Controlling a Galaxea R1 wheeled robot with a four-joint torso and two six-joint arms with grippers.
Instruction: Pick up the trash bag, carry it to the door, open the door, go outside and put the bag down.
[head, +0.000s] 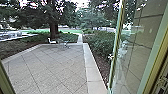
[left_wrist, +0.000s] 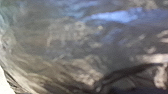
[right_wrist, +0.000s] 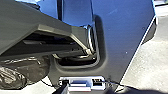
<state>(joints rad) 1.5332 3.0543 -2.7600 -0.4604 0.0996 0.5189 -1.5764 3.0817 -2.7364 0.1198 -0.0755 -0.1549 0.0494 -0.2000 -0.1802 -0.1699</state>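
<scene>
Dark, shiny plastic of the trash bag (left_wrist: 75, 50) lies close across the left wrist view, creased and catching blue light. In the right wrist view part of the bag (right_wrist: 27, 70) hangs beside the robot's body, above a pale floor. The head view looks out through a doorway, with the glass door (head: 132, 50) standing open on the right, its frame edge upright. How the bag is held is hidden, and the state of either gripper cannot be made out.
Outside lies a paved patio (head: 55, 67) with a pale curb (head: 91, 62) along its right side. A white chair (head: 52, 41) and a small table (head: 65, 43) stand at its far end. Bushes (head: 102, 43) grow beyond the curb; a door frame post (head: 6, 77) is at the left.
</scene>
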